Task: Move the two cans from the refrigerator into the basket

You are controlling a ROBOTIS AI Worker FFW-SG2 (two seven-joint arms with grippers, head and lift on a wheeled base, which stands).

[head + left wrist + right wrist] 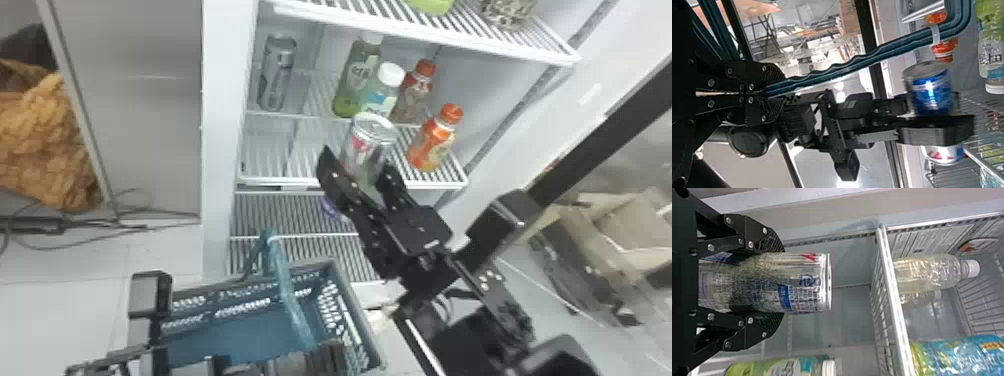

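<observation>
The right hand [357,162] is closed around a silvery can [367,145], a black finger on either side of it, at the front of the middle shelf [310,181] of the refrigerator [220,125]; the can is nearly upright with its lid toward the room's ceiling, and in the right wrist view the lid end sticks out past the fingertips; blue panels and a bit of red show on its side. The left hand [325,354] is shut empty by the teal handle [848,66] of the basket [377,345], its fingers pressed together in the left wrist view; the basket sits low in front of the refrigerator, to the left of the right arm, with its handle raised. Behind the held can are a green bottle [350,85] and a white-capped bottle [382,95]; an orange-capped bottle [412,95] is just beside these, and another orange bottle [432,140] stands nearer the shelf's front, right of the can; at the left of that shelf there is a silvery can-like shape [276,72], though I can't tell whether it is the second can or a reflection.
</observation>
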